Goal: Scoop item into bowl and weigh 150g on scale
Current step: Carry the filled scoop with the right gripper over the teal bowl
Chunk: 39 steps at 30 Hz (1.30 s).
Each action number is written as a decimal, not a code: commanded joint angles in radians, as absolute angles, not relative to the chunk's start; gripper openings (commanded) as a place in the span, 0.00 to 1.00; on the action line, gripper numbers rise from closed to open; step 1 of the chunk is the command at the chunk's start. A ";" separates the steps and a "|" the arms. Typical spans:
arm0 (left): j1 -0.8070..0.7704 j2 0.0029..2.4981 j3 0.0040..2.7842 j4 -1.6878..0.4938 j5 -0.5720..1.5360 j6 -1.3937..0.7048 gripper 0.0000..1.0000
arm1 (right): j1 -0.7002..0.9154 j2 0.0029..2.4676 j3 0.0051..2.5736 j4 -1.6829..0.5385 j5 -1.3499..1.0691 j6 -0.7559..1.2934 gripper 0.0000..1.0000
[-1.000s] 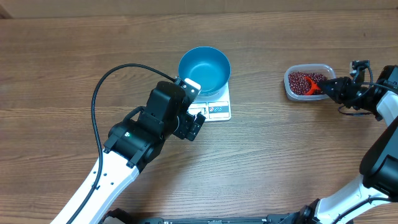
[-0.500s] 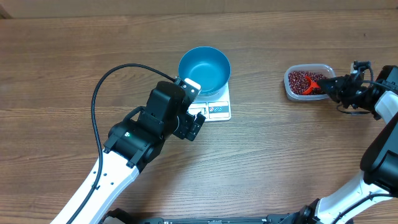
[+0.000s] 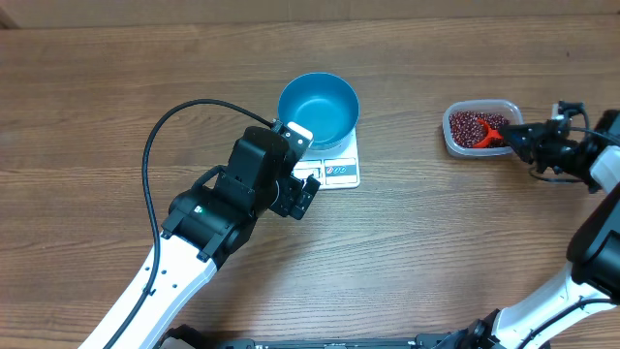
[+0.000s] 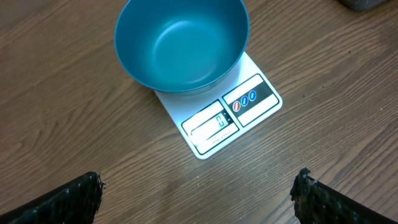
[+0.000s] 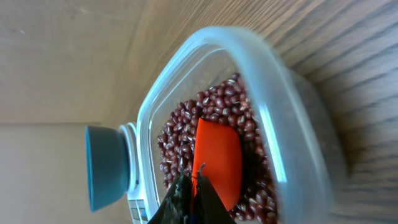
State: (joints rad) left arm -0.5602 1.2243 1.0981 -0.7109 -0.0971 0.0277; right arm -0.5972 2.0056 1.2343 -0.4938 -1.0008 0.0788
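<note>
You are working over a brown wood-grain counter [image 3: 97, 97] that is filling nearly every view; only a pale beige strip is showing past its far edge in the right wrist view.

Nearest to you, your left fingers [image 4: 68, 199] are standing spread wide with nothing between them, hanging over bare wood just short of the small flat white rectangular scale [image 4: 233, 115]. Its display and button edge is facing them. The round, deep, bright blue bowl [image 4: 183, 43] is sitting on the scale's far part, with nothing inside it.

Well off to the right, your right fingers [image 5: 186, 202] are pinching shut on the handle of an orange-red plastic scoop [image 5: 217, 162]. Its blade is lying among the small dark red-maroon beans [image 5: 180, 134], which are all sitting in the clear rounded-rectangular plastic tub [image 5: 292, 93].
</note>
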 commanded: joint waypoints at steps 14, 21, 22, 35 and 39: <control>-0.556 1.216 1.095 -0.707 -0.085 0.015 1.00 | -0.682 2.013 1.230 -0.466 -1.297 0.078 0.04; -0.556 1.216 1.095 -0.707 -0.085 0.015 1.00 | -0.682 2.013 1.230 -0.458 -1.391 0.078 0.04; -0.556 1.216 1.095 -0.707 -0.085 0.015 1.00 | -0.682 2.013 1.230 -0.457 -1.402 0.078 0.04; -0.556 1.216 1.095 -0.707 -0.085 0.015 0.99 | -0.682 2.013 1.230 -0.476 -1.570 0.082 0.04; -0.556 1.216 1.095 -0.707 -0.085 0.015 1.00 | -0.673 2.013 1.230 -0.529 -1.570 0.082 0.04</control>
